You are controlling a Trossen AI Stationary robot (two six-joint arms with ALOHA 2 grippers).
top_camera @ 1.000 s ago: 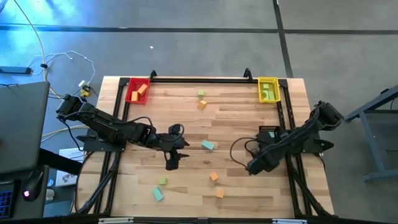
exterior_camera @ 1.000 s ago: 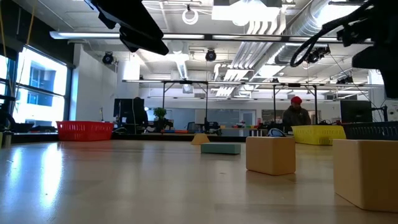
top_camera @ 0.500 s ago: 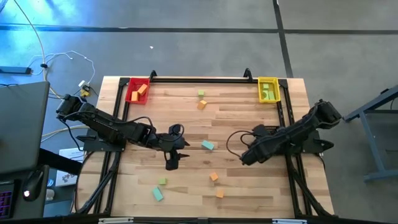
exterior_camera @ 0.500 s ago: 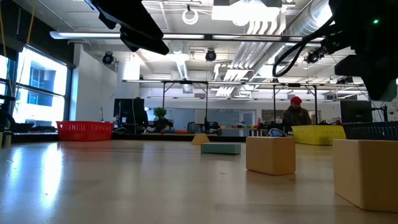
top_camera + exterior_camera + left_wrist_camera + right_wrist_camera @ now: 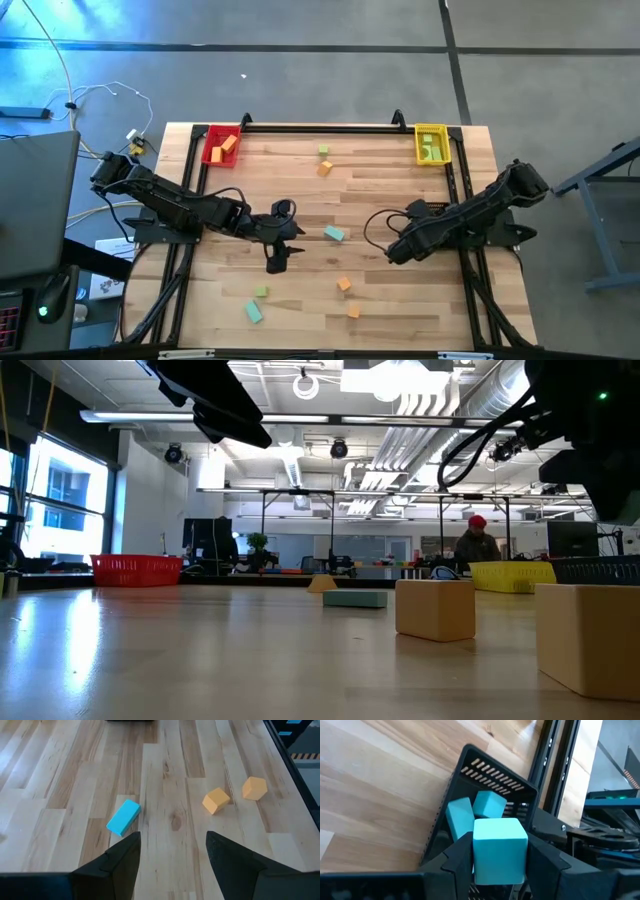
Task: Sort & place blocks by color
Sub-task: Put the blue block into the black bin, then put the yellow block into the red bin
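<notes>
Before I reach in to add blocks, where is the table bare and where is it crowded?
Bare: the strip between the red tray and the left gripper, and the middle between the yellow tray and the teal block. Crowded: the near edge, with orange blocks and green block; also around the right gripper.

Both arms were dark, nearly black, built of jointed links. A black cable looped loosely beside the right arm, and another curled near the left arm. The left gripper had two broad, flat, matte black fingers.
</notes>
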